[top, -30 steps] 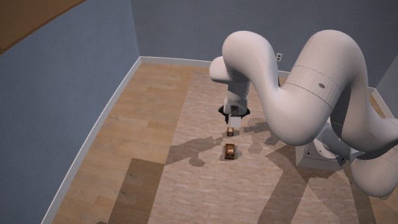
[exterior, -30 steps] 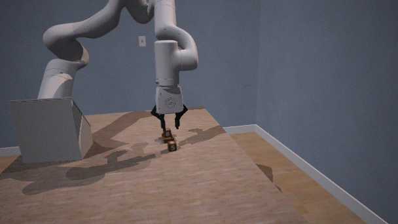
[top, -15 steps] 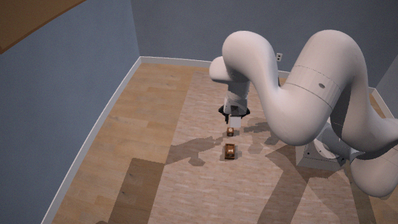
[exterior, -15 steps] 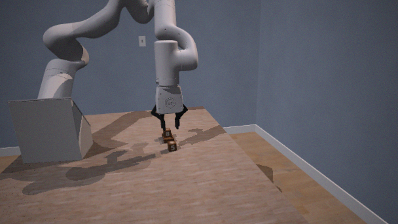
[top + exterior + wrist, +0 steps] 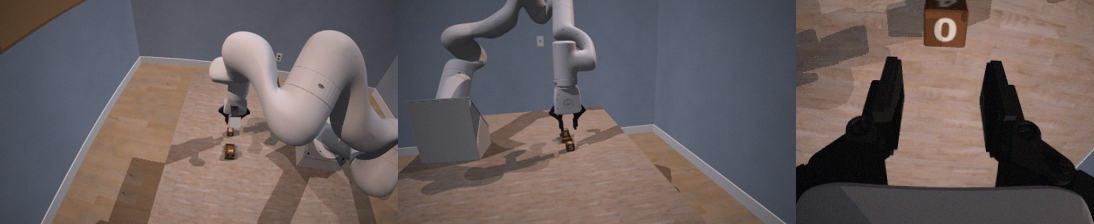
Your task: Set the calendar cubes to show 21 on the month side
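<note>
standing outside the tray (image 5: 226, 152) (image 5: 567, 141), on the bare surface (image 5: 196, 190) (image 5: 545, 186) (image 5: 941, 135): a loose cube (image 5: 230, 131) (image 5: 570, 146) (image 5: 945, 30), probably left there to be gripped and turned without the tray walls in the way. resting inside the tray: a second cube (image 5: 230, 151) (image 5: 565, 133), with room still needed beside it for the loose one. no sign of a finished 21, so most likely early in the job, with both cubes perhaps needing a new face forward.

jaws parted about midway, with nothing between them; hanging above the surface near the loose cube, pointing downward. probably narrowed to suit a cube while leaving clearance on both sides. next, likely, to line up over the loose cube, lower, then close squarely; at risk of clipping an edge if off-centre.

from the top, clear to see the tray and loose cube lying apart, but too small to read the digits safely. from the exterior, readable as a 5 on the loose cube and an 8 on the one in the tray, though with the gap between cube and tray squeezed by the angle. from the wrist, a 0 on the loose cube, plus part of another marked face cut off at the frame's edge; no tray there. impossible to tell the month's side from any view.
</note>
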You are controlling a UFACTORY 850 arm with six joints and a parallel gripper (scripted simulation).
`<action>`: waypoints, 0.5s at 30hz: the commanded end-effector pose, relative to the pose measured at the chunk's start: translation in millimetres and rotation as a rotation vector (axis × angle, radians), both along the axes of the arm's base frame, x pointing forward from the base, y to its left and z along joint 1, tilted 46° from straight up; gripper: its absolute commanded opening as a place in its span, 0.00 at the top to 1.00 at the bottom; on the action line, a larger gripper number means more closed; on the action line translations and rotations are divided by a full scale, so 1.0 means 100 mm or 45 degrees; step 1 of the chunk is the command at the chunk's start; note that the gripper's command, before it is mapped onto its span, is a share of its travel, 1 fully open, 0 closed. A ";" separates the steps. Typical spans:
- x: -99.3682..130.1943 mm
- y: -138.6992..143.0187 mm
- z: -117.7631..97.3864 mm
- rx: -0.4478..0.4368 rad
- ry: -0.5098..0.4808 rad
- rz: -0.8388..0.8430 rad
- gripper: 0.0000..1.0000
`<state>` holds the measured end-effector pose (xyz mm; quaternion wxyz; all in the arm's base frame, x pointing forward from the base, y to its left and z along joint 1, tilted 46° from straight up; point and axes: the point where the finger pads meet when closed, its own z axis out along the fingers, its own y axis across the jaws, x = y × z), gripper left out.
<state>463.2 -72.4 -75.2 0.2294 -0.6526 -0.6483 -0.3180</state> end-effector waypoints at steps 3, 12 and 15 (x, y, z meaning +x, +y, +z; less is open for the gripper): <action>0.01 0.02 -0.02 -0.001 -0.001 -0.001 0.51; 0.02 0.08 -0.08 -0.001 -0.001 -0.001 0.51; 0.03 0.11 -0.11 -0.001 -0.001 -0.001 0.51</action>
